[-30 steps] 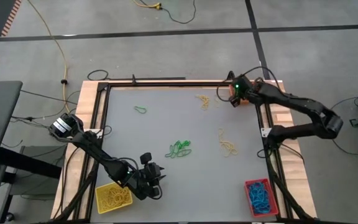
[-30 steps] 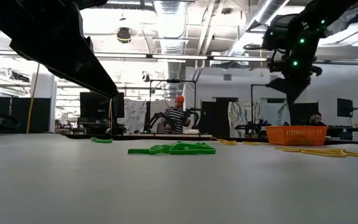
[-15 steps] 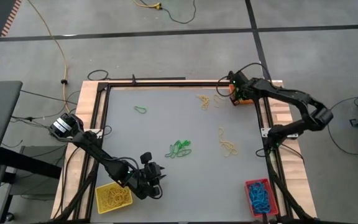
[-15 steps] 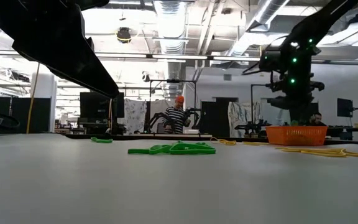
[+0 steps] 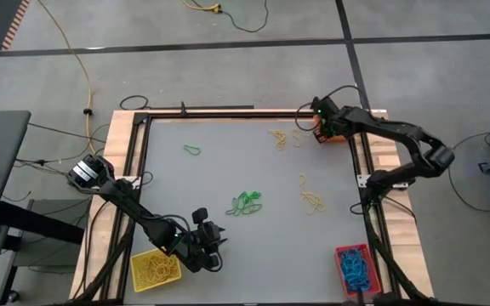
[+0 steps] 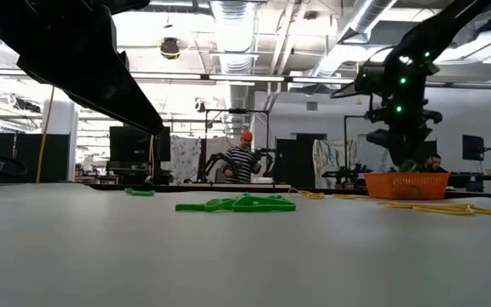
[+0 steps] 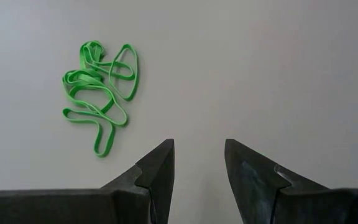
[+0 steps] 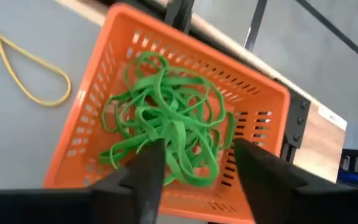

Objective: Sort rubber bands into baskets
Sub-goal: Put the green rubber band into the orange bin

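Inside the orange basket (image 8: 92, 118), green bands (image 8: 166, 124) show only wrist-side.

An orange basket (image 8: 98, 106) holds tangled green rubber bands (image 8: 166, 127), parted fingers (image 8: 151, 168) above; a yellow band (image 8: 27, 68) lies beside.

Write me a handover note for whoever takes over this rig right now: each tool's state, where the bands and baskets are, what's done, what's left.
Right tool: open, empty, over the orange basket at the far right corner; green bands lie inside.
Left tool: open, empty, near the yellow basket.
Done: yellow bands in the yellow basket, blue bands in the red basket.
Left: green cluster mid-table, one green band farther back, loose yellow bands on the right.
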`<act>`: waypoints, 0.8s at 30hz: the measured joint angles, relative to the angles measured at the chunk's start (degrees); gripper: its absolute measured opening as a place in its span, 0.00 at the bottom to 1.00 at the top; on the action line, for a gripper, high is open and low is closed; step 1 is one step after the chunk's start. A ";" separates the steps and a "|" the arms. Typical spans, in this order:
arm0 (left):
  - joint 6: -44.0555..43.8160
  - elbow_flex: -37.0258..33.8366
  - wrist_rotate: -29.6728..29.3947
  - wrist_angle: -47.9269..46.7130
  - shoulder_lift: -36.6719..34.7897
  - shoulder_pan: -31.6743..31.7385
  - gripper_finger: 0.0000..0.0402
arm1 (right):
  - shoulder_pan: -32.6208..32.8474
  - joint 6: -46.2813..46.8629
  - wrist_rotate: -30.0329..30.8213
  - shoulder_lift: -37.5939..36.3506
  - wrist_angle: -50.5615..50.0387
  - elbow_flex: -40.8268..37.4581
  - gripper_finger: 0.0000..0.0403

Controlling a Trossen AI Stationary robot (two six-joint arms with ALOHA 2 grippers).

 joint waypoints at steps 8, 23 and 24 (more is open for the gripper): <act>0.30 0.00 0.00 -0.02 0.00 0.00 0.33 | 1.62 0.01 -0.68 -6.73 0.24 0.02 0.67; -2.98 -3.52 -1.34 -0.49 0.00 0.33 0.33 | 13.17 0.20 -6.02 -18.99 0.50 0.04 0.67; -3.70 -4.18 -1.33 -0.51 0.00 0.48 0.33 | 14.31 0.20 -6.90 -19.44 0.43 0.04 0.67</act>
